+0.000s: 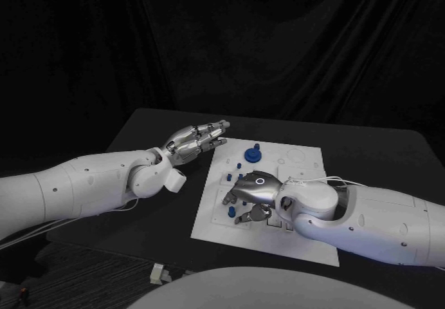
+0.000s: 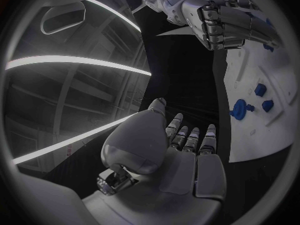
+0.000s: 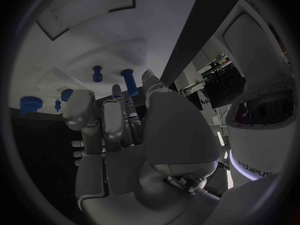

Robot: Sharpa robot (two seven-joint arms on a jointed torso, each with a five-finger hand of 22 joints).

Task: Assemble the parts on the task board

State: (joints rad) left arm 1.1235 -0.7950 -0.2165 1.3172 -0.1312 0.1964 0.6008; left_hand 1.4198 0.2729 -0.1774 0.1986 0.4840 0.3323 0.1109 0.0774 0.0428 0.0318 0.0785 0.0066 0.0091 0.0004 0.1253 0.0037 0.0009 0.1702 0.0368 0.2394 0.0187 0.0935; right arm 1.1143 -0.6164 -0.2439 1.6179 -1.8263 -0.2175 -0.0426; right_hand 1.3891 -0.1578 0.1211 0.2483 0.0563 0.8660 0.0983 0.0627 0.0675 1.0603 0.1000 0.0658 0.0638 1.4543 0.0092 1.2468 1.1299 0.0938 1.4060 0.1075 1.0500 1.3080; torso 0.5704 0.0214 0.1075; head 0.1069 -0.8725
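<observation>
The white task board lies in the middle of the black surface, its long side running from near to far. The right hand is over the board's middle, palm down, with its fingers curled toward the near side among several small blue parts; those fingers pinch none of them. In the right wrist view a blue peg stands just beyond the fingertips, with more blue parts around it on the board. A larger round blue part with a short stem stands on the far left portion of the board, well clear of the right hand. The left hand hovers above the surface just off the board's far left corner, holding nothing, its fingers extended and lying side by side, pointing toward the board. In the left wrist view the same round part sits on the board beyond the left fingertips.
</observation>
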